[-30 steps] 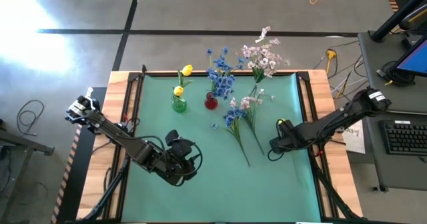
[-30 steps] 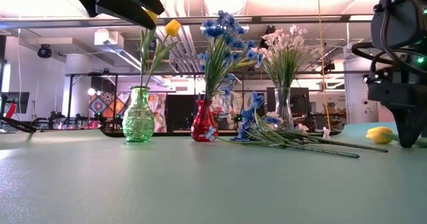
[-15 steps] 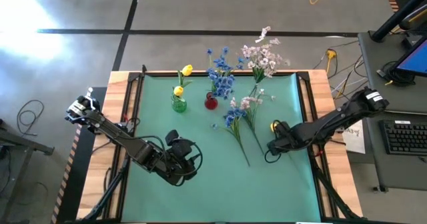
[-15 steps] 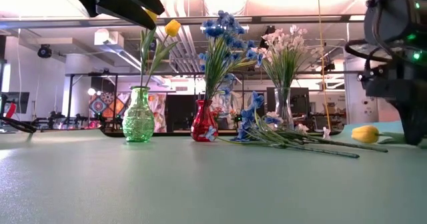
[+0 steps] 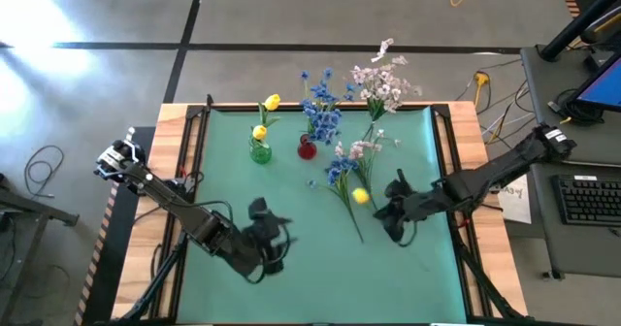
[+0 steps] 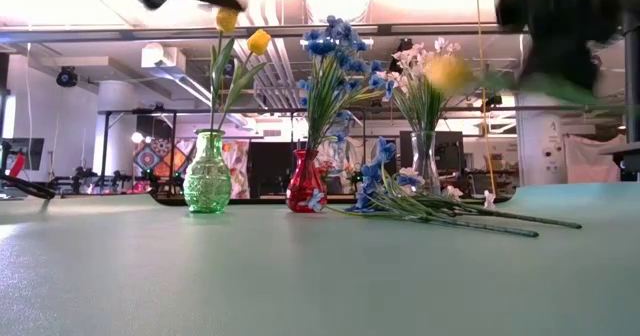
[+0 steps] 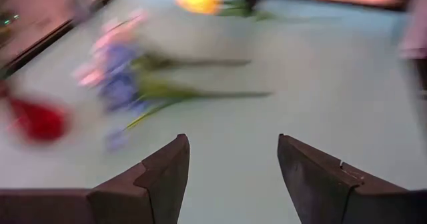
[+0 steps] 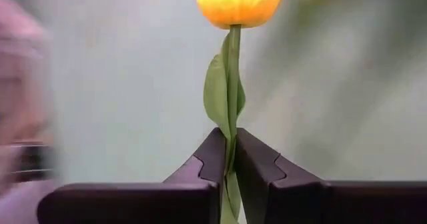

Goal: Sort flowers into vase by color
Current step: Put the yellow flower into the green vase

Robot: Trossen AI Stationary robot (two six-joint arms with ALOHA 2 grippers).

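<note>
My right gripper [image 5: 382, 207] hangs above the table's right half, shut on a yellow tulip whose bud [image 5: 361, 196] points toward the table's left. The bud [image 6: 445, 73] shows high up and blurred in the low view. At the back stand a green vase [image 5: 260, 152] with two yellow tulips, a red vase [image 5: 307, 150] with blue blossoms, and a clear vase [image 6: 427, 161] with pale pink-white sprays. Loose blue and pink-white flowers [image 5: 346, 171] lie flat on the mat. My left gripper [image 7: 230, 164] hovers open over the near left part of the table. My right gripper pinches the tulip's green stem [image 8: 230, 141] between its two fingertips, a short way below the bud and beside a leaf [image 8: 217, 97]. The fingers slant down from the table's right, and the stem runs on beyond them in their own direction. The tulip is lifted clear.
The green mat [image 5: 291, 287] is framed by a wooden table edge [image 5: 175, 171]. The loose flowers' stems [image 5: 354, 219] reach toward the middle, just left of my right gripper. Bare mat lies along the near side.
My right gripper has risen from the mat and gone toward the table's left, tipping as it went. The yellow tulip, which lay on the mat by its fingers, has come up with it and now hangs clear, bud leading.
</note>
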